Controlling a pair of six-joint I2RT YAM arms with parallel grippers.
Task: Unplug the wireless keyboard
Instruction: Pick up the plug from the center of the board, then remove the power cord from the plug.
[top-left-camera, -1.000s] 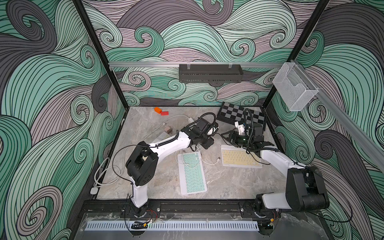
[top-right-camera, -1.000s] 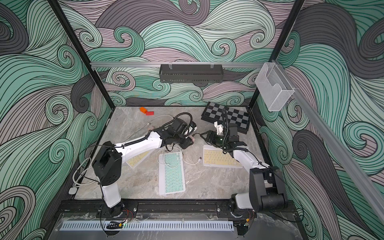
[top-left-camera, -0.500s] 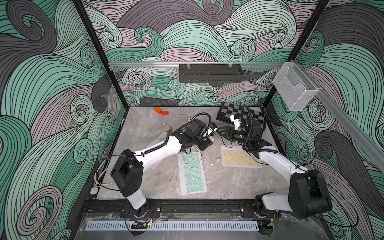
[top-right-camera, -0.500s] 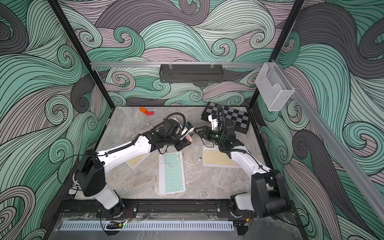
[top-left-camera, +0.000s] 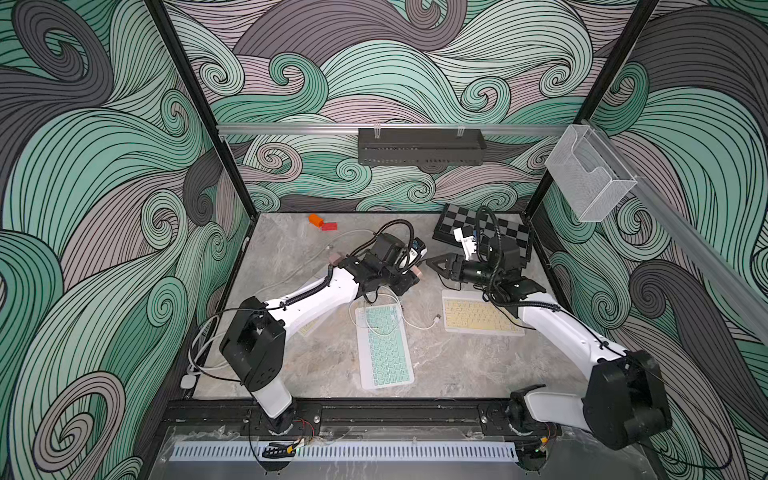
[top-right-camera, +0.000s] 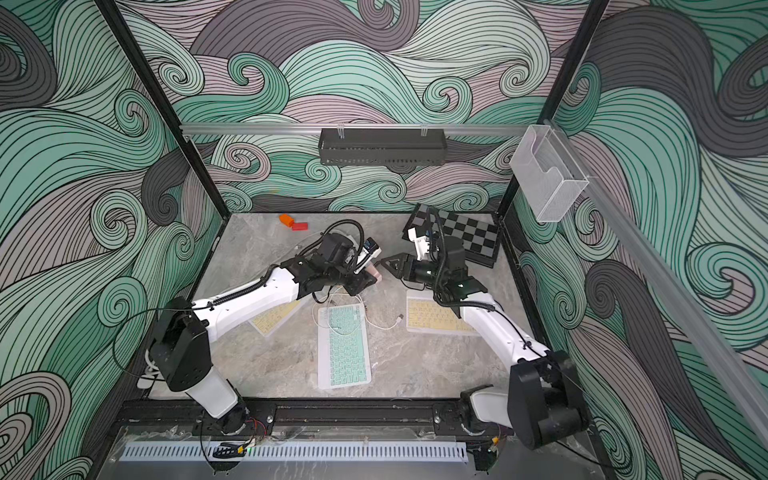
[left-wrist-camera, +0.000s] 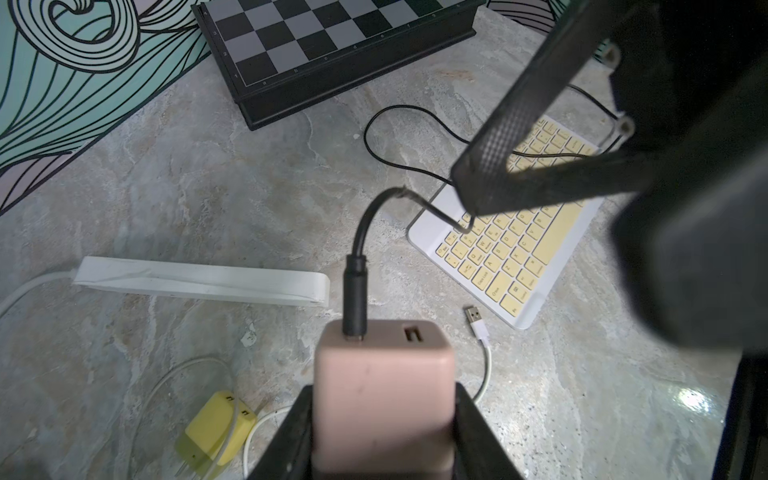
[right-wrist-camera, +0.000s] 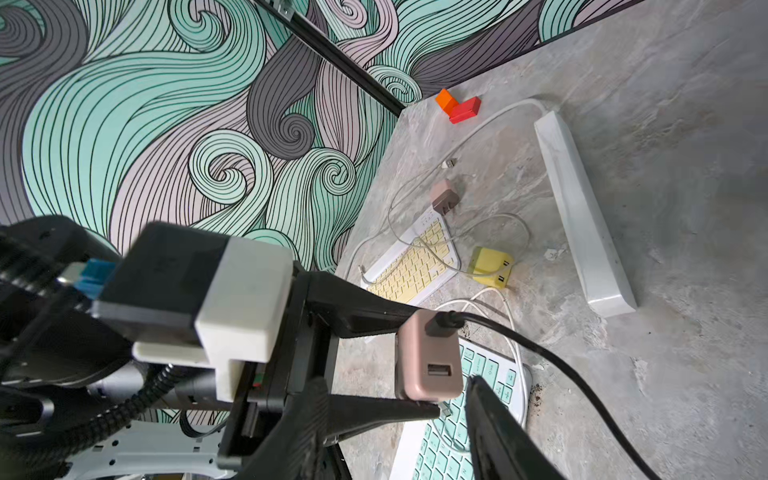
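Clamping a pink charger (left-wrist-camera: 382, 374) in the left pincer (left-wrist-camera: 384, 388), one finger pressing on each side, and holding it up off the worktop (top-left-camera: 457, 374) near the middle of the frame in both top views. Showing a black plug (left-wrist-camera: 355, 291) seated in one of the charger's two ports, the port beside it standing bare. Trailing a black cable (left-wrist-camera: 376, 205) from that plug toward the yellow keyboard (top-left-camera: 478, 318), lying flat on the worktop right of centre in both top views and partly under the right arm (top-left-camera: 557, 328). Hiding the cable's far end behind the right pincer (left-wrist-camera: 467, 195), so not telling where it ends.

Pointing the right pincer at the charger from the right of the frame, tips close to the cable and just short of the plug. Possibly sitting around the cable, yet not telling from these angles whether clenched or released.

Lying lengthwise below the charger in the top views, a green keyboard (top-left-camera: 384, 345), with a white cable (top-left-camera: 419, 326) looping over its upper end and ending in a loose plug between the two keyboards. Peeking out from under the left arm (top-right-camera: 257, 299), a second yellow keyboard (top-right-camera: 272, 322). Sitting at the worktop's upper right, a chessboard (top-left-camera: 507, 232); at its upper left, an orange block (top-left-camera: 316, 219) and a red block (top-left-camera: 329, 226) side by side. Resting on the worktop in the wrist views, a white power strip (right-wrist-camera: 582, 216) and a yellow charger (right-wrist-camera: 490, 266), near each other but apart.
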